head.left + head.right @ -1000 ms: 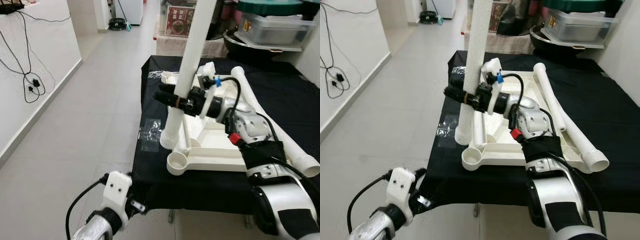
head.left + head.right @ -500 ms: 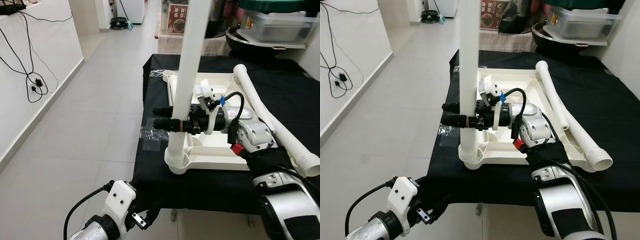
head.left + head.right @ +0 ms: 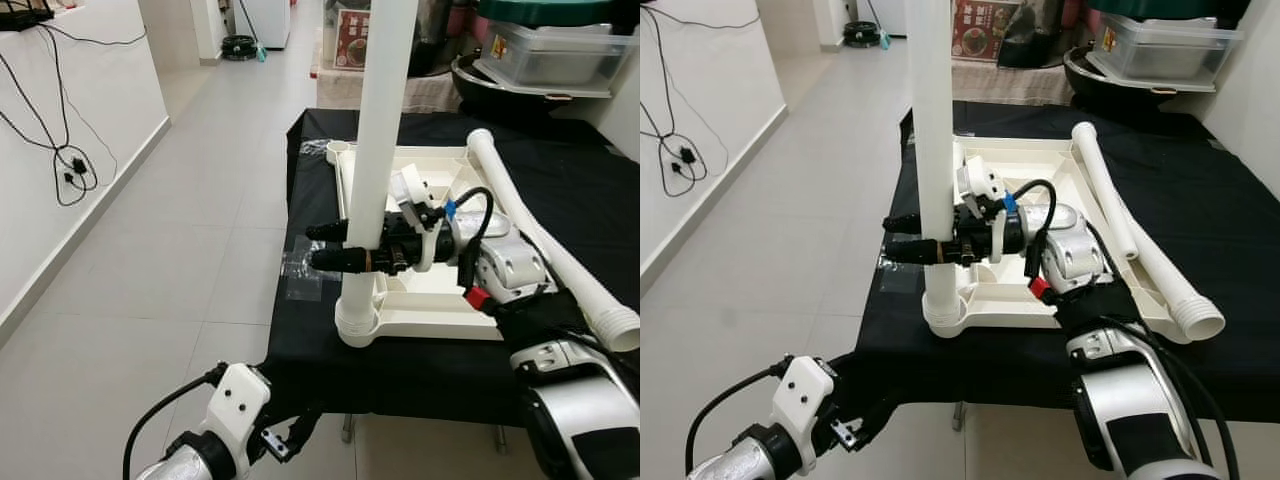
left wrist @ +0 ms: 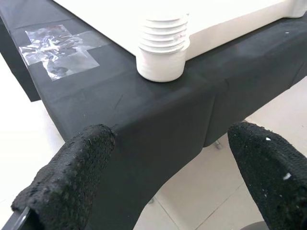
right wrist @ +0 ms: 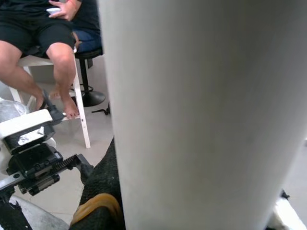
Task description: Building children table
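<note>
My right hand (image 3: pixel 335 246) is holding the leg (image 3: pixel 378 150) upright in the tabletop's (image 3: pixel 440 300) near-left corner socket; two more legs (image 3: pixel 545 245) are lying along its right side on the surface (image 3: pixel 590 190).

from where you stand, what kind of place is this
Likely a home hallway or living area: tiled floor, stacked storage tub and boxes behind the table, cables hanging down a white wall.
</note>
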Robot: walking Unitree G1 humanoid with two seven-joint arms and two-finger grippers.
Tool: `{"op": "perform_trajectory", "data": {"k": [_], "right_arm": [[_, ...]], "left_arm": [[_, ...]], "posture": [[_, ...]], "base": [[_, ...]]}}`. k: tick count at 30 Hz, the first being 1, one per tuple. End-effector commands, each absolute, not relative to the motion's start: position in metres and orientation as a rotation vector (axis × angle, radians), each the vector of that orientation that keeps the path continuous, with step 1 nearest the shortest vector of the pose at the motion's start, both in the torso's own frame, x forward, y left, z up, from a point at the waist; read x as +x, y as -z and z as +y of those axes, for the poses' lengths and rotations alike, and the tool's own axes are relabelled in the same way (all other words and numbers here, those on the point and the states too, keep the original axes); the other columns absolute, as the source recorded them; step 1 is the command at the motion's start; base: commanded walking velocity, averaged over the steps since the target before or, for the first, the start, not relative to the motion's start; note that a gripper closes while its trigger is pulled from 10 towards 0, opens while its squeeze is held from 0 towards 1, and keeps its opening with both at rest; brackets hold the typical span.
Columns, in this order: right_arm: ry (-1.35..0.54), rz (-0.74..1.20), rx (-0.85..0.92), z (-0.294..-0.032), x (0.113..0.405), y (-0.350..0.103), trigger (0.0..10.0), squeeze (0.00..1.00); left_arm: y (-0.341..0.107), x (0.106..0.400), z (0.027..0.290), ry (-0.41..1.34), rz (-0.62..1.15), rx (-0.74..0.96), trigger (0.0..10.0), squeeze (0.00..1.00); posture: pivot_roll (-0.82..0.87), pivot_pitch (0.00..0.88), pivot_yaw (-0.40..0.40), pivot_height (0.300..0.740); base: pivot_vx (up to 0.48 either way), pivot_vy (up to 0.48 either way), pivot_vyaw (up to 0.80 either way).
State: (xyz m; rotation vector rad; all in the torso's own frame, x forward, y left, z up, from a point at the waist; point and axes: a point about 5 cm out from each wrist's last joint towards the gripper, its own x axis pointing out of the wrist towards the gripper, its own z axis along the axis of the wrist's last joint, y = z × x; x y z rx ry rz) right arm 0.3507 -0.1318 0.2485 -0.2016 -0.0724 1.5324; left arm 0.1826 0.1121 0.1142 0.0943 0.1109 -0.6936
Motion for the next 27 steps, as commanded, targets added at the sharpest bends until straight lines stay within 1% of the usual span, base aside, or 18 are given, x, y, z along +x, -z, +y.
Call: {"op": "perform_trajectory", "data": {"k": [1,13,19,23,27], "right_arm": [[-1.518,0.000,-0.230,-0.140,0.352,-0.238,10.0,0.00],[-1.508,-0.032,-0.259,-0.141,0.356,-0.245,10.0,0.00],[-1.551,-0.017,-0.251,-0.135,0.352,-0.237,10.0,0.00],[-1.563,-0.032,-0.193,-0.129,0.350,-0.234,10.0,0.00],[-1.578,-0.055,-0.166,-0.125,0.349,-0.235,10.0,0.00]], "left_arm": [[-0.113,0.179,0.112,0.700,0.119,0.109,10.0,0.00],[-0.113,0.180,0.111,0.703,0.115,0.120,10.0,0.00],[-0.113,0.181,0.111,0.702,0.115,0.123,10.0,0.00],[-0.113,0.182,0.112,0.703,0.117,0.128,10.0,0.00],[-0.112,0.183,0.111,0.705,0.117,0.132,10.0,0.00]], "posture": [[0.09,0.113,-0.057,0.740],[0.08,0.118,-0.058,0.740],[0.08,0.119,-0.054,0.740],[0.08,0.126,-0.049,0.740],[0.08,0.112,-0.053,0.740]], "base": [[0.000,0.000,0.00],[0.000,0.000,0.00],[0.000,0.000,0.00],[0.000,0.000,0.00],[0.000,0.000,0.00]]}}
